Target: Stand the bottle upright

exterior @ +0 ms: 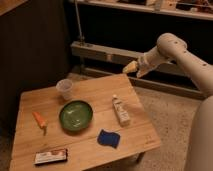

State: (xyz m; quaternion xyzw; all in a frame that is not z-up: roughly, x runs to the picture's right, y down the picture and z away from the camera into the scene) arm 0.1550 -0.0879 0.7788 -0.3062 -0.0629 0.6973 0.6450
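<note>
The bottle (pixel 120 110) lies flat on its side near the right edge of the counter (pixel 145 146), its white cap pointing toward the far edge. It sits just right of the green bowl (pixel 76 115), with the blue cloth (pixel 108 138) toward the near edge. The hand (pixel 131 66) hangs in the air beyond the counter's far right corner, well apart from the bottle, released and grasping nothing.

I judge this to be the approach step, with no contact made yet and the whole task ahead. The next move calls for bringing the hand down over the bottle's body, lined up across its narrow width. It then has to close on the bottle and tip it cap-up onto its base without nudging the bowl.
</note>
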